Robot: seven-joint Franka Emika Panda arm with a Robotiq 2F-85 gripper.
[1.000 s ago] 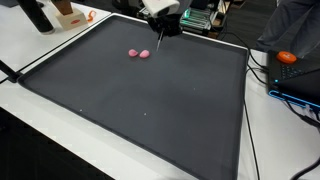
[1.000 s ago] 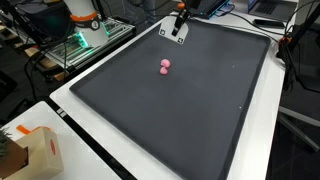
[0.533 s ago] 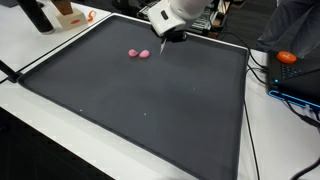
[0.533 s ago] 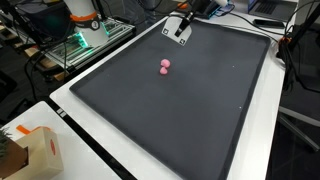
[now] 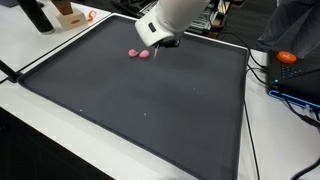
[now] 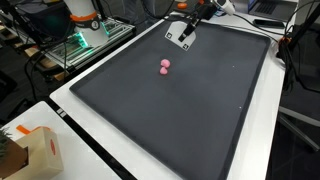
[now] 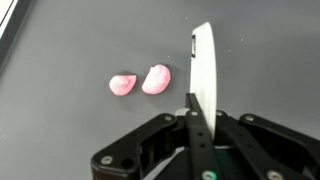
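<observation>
- Holding a white flat piece (image 7: 203, 65), the end effector (image 7: 200, 112) is clenched on it
- In the wrist view the white flat piece stands on its thin edge and sticks out in front of the end effector
- Two pink lumps (image 7: 156, 79) lie side by side on the black mat (image 7: 270, 60), and there is a small gap between them
- The pink lumps are left of the white flat piece in the wrist view; the closer one is just beside it, with a small gap
- In an exterior view the end effector (image 5: 164, 42) hangs low near the far edge of the black mat (image 5: 150, 110), just beside the pink lumps (image 5: 138, 53)
- I cannot tell if the white flat piece (image 6: 180, 35) touches the black mat (image 6: 200, 100)
- The black mat lies on a white surface (image 5: 40, 120)
- A cardboard box (image 6: 35, 150) sits on the surface, well apart from the pink lumps (image 6: 165, 67)
- An orange thing (image 5: 287, 57) sits off the mat, among cables
</observation>
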